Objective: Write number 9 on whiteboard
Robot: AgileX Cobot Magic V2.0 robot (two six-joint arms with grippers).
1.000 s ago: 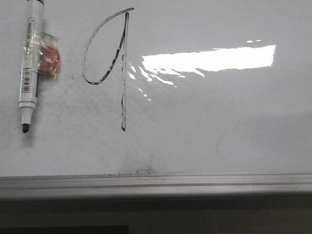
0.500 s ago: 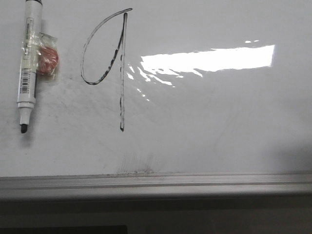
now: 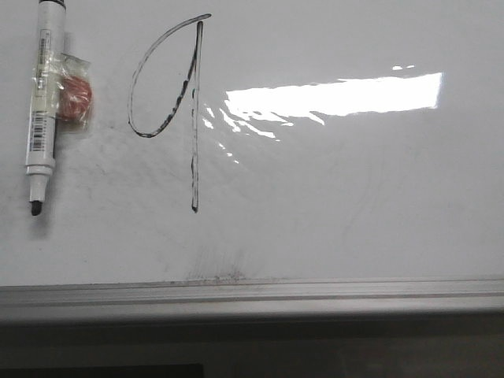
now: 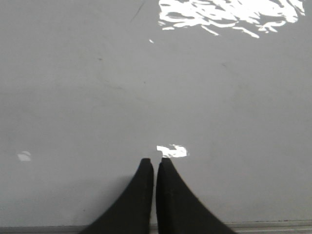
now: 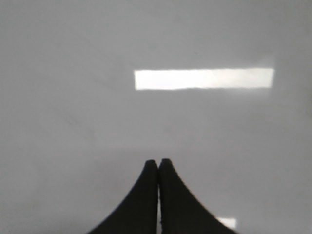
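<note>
Front view: we see the whiteboard (image 3: 354, 197) filling most of the picture, its grey metal edge rail (image 3: 252, 298) running along the near side; a bright glare patch (image 3: 339, 94) lies right of centre
Number 9: the number 9 (image 3: 194, 118) is drawn in thin black line left of centre on the board; its slanted oval loop joins a long straight stem; the top of the loop reaches almost to the upper edge of the picture
Marker: a white marker (image 3: 43, 102) lies on the board well left of the figure, uncapped, black tip toward the rail; its far end is cut off by the picture edge
Labels: we see a barcode and small print on the marker barrel; the print is too small to read
Hard to make out: a small reddish thing in clear wrap (image 3: 75, 98) touches the marker's right side; we cannot tell what it is; faint grey smudges (image 3: 216, 272) sit near the rail
Left gripper: in the left wrist view the left gripper (image 4: 155, 163) hangs over bare board, jaws narrow with only a sliver of gap, holding nothing
Right gripper: in the right wrist view the right gripper (image 5: 158, 163) has its fingertips pressed together, empty; that picture is blurred
</note>
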